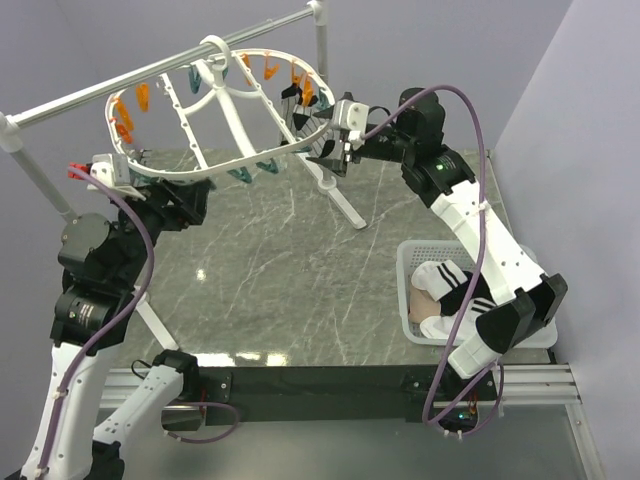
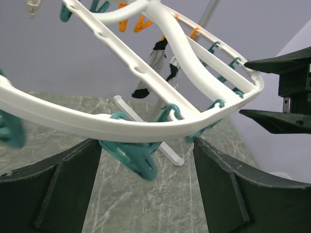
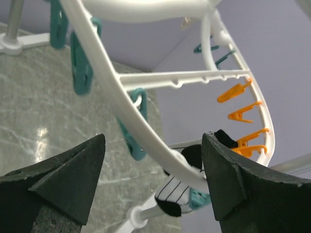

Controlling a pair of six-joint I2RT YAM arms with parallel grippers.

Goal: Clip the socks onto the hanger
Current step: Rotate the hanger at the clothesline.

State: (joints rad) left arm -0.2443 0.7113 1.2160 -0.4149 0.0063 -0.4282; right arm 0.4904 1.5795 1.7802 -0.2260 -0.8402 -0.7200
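Note:
The white oval hanger hangs from the silver rail, with orange and teal clips along its rim. A black-and-white striped sock hangs clipped at the hanger's right end, and it also shows in the left wrist view. My left gripper is open just under the near rim, beside a teal clip. My right gripper is open at the hanger's right end, and the rim crosses between its fingers without being pinched. More socks lie in the basket.
The white lattice basket stands at the right, beside my right arm. The silver rail runs across the back on white joints, and its white foot bar lies on the marble table.

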